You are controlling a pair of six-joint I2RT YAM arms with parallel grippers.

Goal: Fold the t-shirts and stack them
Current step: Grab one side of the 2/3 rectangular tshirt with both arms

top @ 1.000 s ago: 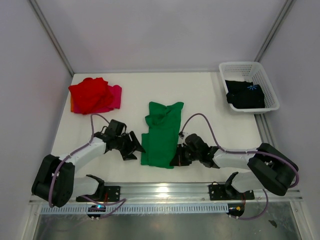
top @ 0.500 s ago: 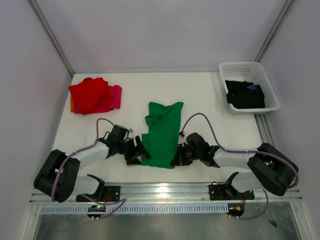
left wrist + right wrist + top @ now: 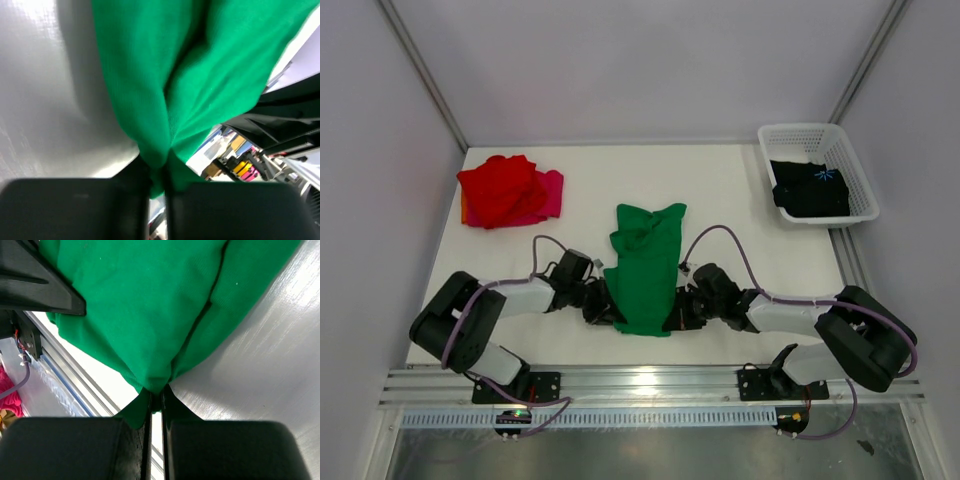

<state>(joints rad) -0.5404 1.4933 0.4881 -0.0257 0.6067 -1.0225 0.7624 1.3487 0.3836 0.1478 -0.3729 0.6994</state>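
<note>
1. The green shirt point(image 3: 643, 270) lay mid-table point(image 3: 740, 200), its long side running from the arms toward the far wall.
2. The left claw point(image 3: 158, 180) pinched its near left corner shut.
3. The right claw point(image 3: 156, 400) pinched its near right corner shut.
4. There were at least five shirts. The red shirt point(image 3: 500, 188) lay on the pink shirt point(image 3: 553, 192), far left. The black shirt point(image 3: 808, 192) lay in the one white basket point(image 3: 815, 132), far right.
5. The black shirt's blue print point(image 3: 825, 175) was too small to read.

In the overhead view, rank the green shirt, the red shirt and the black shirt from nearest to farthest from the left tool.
1. green t-shirt: middle, its near left corner pinched in the left tool.
2. red t-shirt: far left side.
3. black t-shirt: in the basket, far right corner.
</note>
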